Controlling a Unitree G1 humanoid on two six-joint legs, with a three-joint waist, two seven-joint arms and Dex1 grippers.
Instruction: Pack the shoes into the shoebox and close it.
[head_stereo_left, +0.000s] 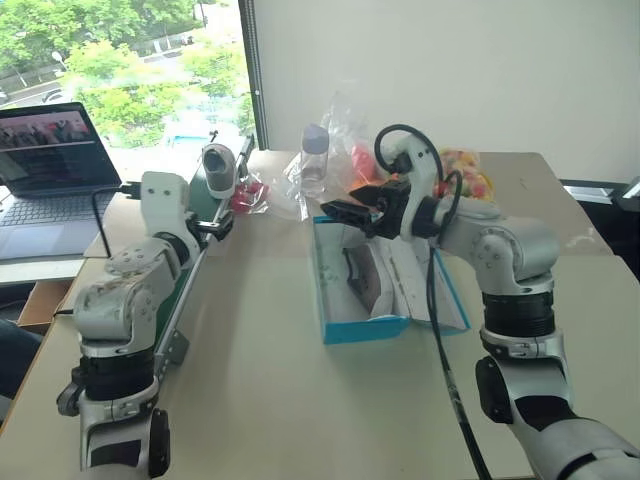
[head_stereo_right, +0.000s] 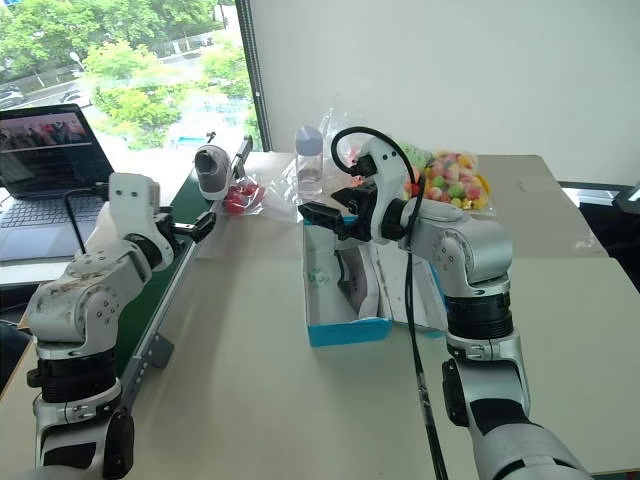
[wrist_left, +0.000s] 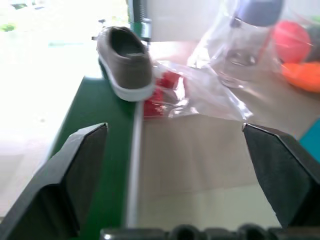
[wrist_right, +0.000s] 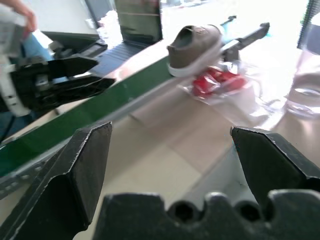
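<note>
One dark grey shoe (head_stereo_left: 218, 170) with a whitish sole stands on the far end of the green conveyor (head_stereo_left: 190, 290); it also shows as the shoe (wrist_left: 125, 60) ahead of my left gripper's fingers. Another shoe (head_stereo_left: 358, 275) lies inside the open blue shoebox (head_stereo_left: 365, 330), whose lid (head_stereo_left: 445, 295) hangs open to the right. My left gripper (head_stereo_left: 215, 225) hovers open and empty over the conveyor, short of the shoe. Above the box's far end, my right gripper (head_stereo_left: 345, 212) points left toward the conveyor, open and empty.
A clear plastic bottle (head_stereo_left: 314, 155) and crumpled plastic bags stand behind the box. A red item in plastic (head_stereo_left: 250, 195) lies beside the conveyor shoe. Colourful plush toys (head_stereo_right: 450, 180) sit at the back right. A laptop (head_stereo_left: 50, 160) stands at the far left.
</note>
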